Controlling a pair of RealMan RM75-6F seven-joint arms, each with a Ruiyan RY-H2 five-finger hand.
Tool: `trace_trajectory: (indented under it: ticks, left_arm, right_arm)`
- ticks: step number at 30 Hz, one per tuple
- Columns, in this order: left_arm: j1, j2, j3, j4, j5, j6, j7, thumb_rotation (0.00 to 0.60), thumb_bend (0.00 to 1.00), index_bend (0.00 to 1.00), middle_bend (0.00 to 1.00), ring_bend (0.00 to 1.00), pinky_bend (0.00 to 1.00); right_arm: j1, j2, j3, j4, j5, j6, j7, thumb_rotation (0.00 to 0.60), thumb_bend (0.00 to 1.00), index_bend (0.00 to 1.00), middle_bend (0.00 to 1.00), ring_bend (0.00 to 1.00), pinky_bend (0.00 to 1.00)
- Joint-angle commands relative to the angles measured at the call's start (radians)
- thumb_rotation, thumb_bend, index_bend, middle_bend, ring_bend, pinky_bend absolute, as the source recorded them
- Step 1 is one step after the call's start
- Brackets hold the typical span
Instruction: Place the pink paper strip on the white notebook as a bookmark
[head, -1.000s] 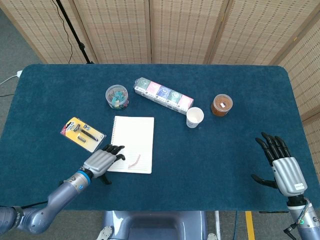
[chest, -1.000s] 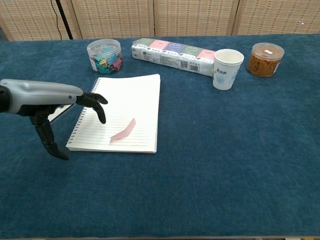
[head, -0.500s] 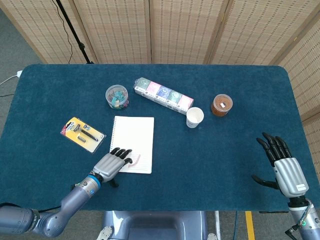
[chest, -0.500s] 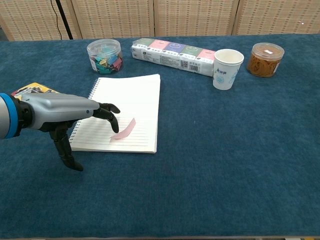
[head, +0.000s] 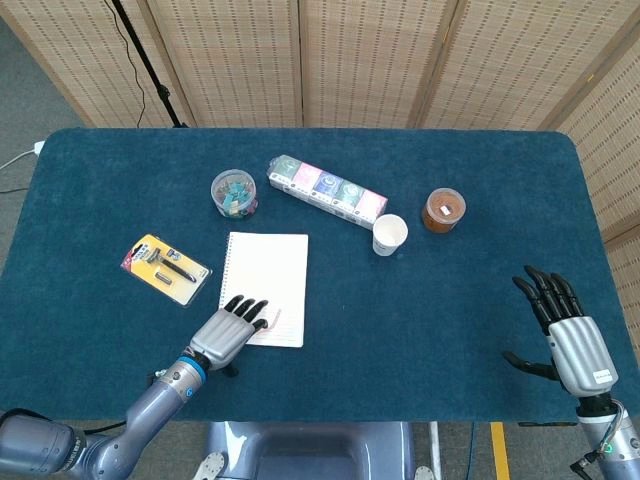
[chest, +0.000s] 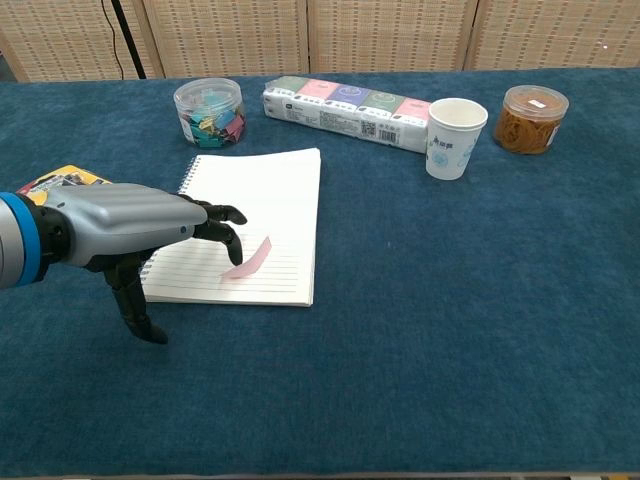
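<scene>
A blue table (head: 480, 200) fills most of the head view. Near its middle left lies the white notebook (head: 270, 275), open to a lined page, with the pink paper strip (chest: 250, 257) resting on its lower part, curling a little. The left hand (chest: 130, 225) reaches over the notebook's lower left edge, fingers spread and bent down beside the strip; whether they touch it cannot be told. The right hand (head: 565, 330) hangs at the lower right of the frame, well apart from everything, fingers apart and holding nothing.

Along the upper part stands a long pack of tissue packets (chest: 345, 110). Left of it is a clear tub (chest: 208, 110) holding coloured clips. At right, a white paper cup (chest: 455, 137), looking empty inside, and a clear lidded jar (chest: 535, 118) of brown bands. A yellow card pack holding a razor lies left of the notebook.
</scene>
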Motion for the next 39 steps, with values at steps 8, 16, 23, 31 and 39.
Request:
trace_trajectory:
  ticks: [8, 16, 23, 31, 39]
  left_arm:
    - [-0.011, -0.05, 0.003, -0.01, -0.039, 0.049, 0.073, 0.6, 0.0, 0.23, 0.0, 0.0, 0.0]
    - [-0.008, -0.056, 0.005, -0.027, -0.023, 0.07, 0.088, 0.6, 0.0, 0.23, 0.0, 0.0, 0.0]
    - [-0.008, -0.054, 0.006, -0.032, -0.015, 0.068, 0.093, 0.6, 0.0, 0.23, 0.0, 0.0, 0.0]
    - [-0.011, -0.066, 0.009, -0.022, -0.021, 0.059, 0.103, 0.6, 0.0, 0.23, 0.0, 0.0, 0.0]
    - [-0.011, -0.08, 0.014, -0.013, -0.025, 0.06, 0.116, 0.6, 0.0, 0.23, 0.0, 0.0, 0.0]
  right_arm:
    - [-0.005, 0.004, 0.006, -0.001, -0.004, 0.001, 0.01, 0.6, 0.04, 0.07, 0.0, 0.0, 0.0]
    - [-0.008, 0.005, 0.007, -0.002, -0.009, -0.001, 0.015, 0.6, 0.04, 0.07, 0.0, 0.0, 0.0]
    - [-0.01, 0.006, 0.01, -0.004, -0.011, -0.004, 0.017, 0.6, 0.04, 0.07, 0.0, 0.0, 0.0]
    - [-0.014, 0.009, 0.012, -0.006, -0.016, 0.001, 0.021, 0.6, 0.04, 0.08, 0.0, 0.0, 0.0]
    - [-0.016, 0.011, 0.013, -0.008, -0.022, 0.003, 0.029, 0.6, 0.04, 0.08, 0.0, 0.0, 0.0]
